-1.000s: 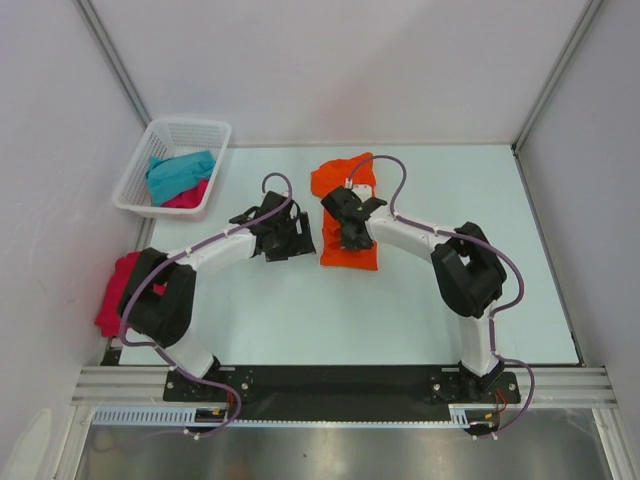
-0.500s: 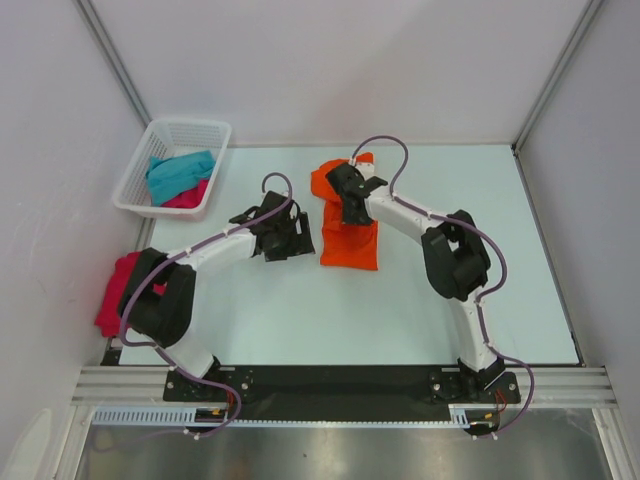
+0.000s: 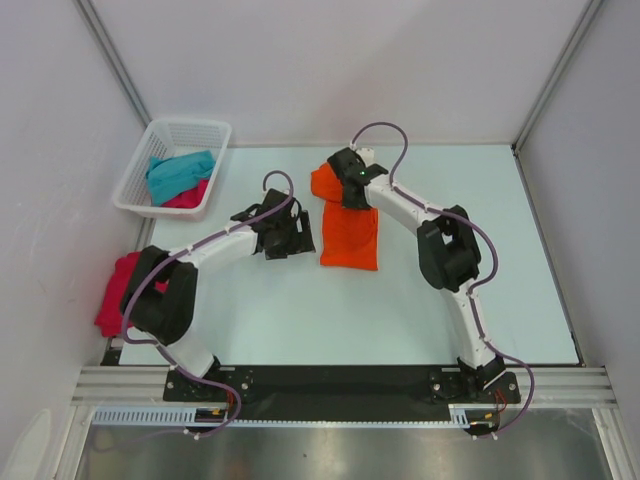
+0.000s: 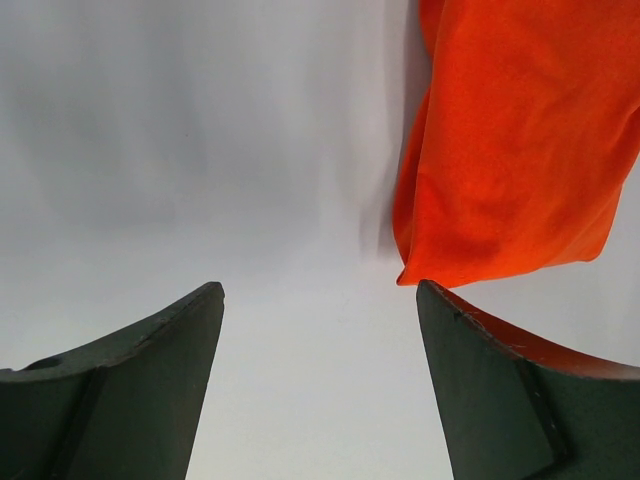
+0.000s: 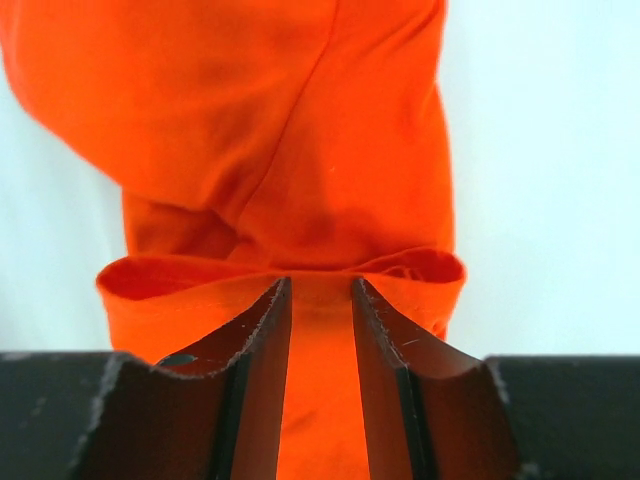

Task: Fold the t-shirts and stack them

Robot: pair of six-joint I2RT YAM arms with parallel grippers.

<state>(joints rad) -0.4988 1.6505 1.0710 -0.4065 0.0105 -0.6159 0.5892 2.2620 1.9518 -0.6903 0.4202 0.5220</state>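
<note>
A crimson t-shirt (image 3: 113,295) lies at the left edge of the worktop (image 3: 320,310). The white basket (image 3: 160,130) holds a teal t-shirt (image 3: 180,172) and a pink t-shirt (image 3: 190,197). The left fingers (image 4: 150,380) stand wide, with nothing between them, just beside the orange t-shirt (image 3: 350,240). The right fingers (image 5: 255,350) stand narrow and pinch a fold near its middle.

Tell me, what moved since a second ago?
The right claw slid away from the robot's bases, along the bright orange cloth t-shirt to about its middle, with orange cloth pinched in its grip. The left claw stayed open beside it; the white plastic lattice basket stayed put.
</note>
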